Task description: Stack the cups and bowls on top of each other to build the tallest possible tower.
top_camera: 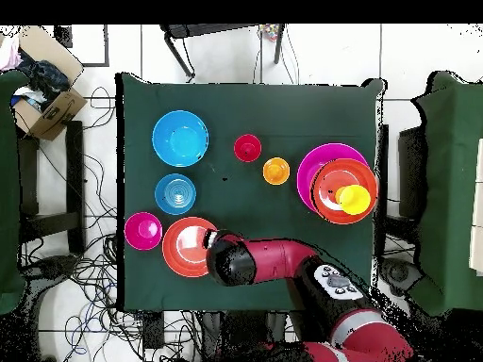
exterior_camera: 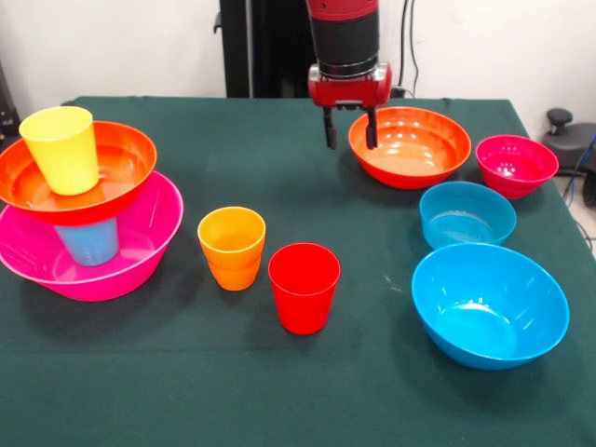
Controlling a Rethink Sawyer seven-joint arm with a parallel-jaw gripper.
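Front view: claw (exterior_camera: 350, 130) hangs empty, fingers apart – orange-red bowl (exterior_camera: 411, 145) just beside, at its left rim.

No text, label, brand, number or sign can be read in either view. The cups and bowls are plain coloured plastic with no markings, the green desk (exterior_camera: 279, 391) cover carries no print, and the red and black arm (exterior_camera: 345, 37) shows no legible lettering. In the overhead view the cardboard box (top_camera: 45, 104) beside the desk has contents too small and blurred to make out any writing.
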